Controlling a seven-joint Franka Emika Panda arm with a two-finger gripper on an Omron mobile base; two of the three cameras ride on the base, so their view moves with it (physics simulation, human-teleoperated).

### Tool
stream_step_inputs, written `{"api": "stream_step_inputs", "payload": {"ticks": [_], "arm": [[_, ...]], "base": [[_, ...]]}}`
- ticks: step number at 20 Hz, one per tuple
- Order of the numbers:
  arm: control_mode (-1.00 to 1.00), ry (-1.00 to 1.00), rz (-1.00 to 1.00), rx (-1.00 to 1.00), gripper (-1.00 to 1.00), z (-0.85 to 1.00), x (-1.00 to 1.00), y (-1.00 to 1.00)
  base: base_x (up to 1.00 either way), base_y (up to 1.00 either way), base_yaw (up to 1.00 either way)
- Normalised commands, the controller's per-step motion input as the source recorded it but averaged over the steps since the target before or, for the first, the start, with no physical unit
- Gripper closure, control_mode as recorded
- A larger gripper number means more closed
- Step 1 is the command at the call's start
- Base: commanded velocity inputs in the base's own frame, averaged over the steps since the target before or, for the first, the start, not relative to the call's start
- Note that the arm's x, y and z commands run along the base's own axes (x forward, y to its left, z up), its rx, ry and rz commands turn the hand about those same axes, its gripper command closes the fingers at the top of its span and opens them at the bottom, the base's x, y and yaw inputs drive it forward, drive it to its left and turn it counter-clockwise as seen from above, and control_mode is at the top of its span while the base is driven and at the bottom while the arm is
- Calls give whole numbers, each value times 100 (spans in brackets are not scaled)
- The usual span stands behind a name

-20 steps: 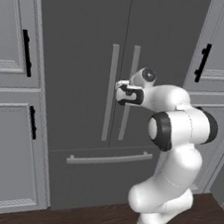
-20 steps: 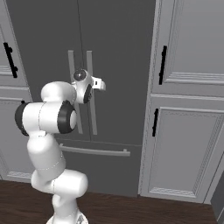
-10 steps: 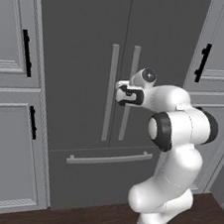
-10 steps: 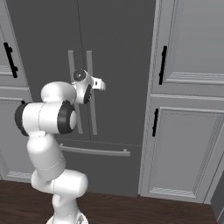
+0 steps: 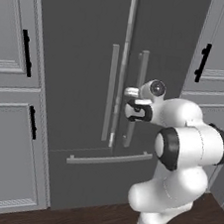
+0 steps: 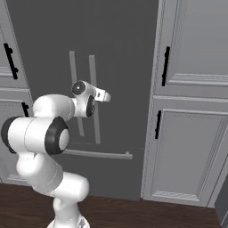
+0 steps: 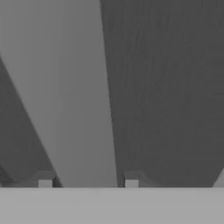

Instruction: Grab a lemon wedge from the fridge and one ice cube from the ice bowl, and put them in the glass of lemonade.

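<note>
The fridge [image 5: 84,70] stands barely open between pale cabinets [image 6: 191,147] with black handles [image 6: 165,66], its doors barring the inside. The gripper [image 7: 87,179] is at the right door's bar handle [image 7: 74,109]; the hand view shows the fingertips [image 7: 45,180] closed narrowly on either side of it.

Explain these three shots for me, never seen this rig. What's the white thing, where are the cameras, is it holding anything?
It is a rendered kitchen. The white thing is a robot arm on a driving base, facing the barely open fridge. Two pictures come from cameras on the base, behind the arm to its left and right. The third looks out along the gripper, from a camera on the hand. There the right door's bar handle runs between the two fingertips, so the gripper is closed around it. Lighter grey cabinets flank the fridge. No counter or food is in sight.
</note>
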Motion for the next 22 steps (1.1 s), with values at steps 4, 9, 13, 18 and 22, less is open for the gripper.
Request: {"api": "stream_step_inputs", "payload": {"ticks": [4,9,13,18,22], "arm": [[-100,-8,-12,16,100,18,-88,-93],[-100,0,-11,22,100,49,-83,-100],[-100,0,-12,26,100,45,-89,-100],[-100,0,-16,25,100,41,-75,-100],[-100,0,-15,10,-100,44,-53,-46]], "base": [[0,0,0],[0,0,0],[0,0,0],[0,0,0],[0,0,0]]}}
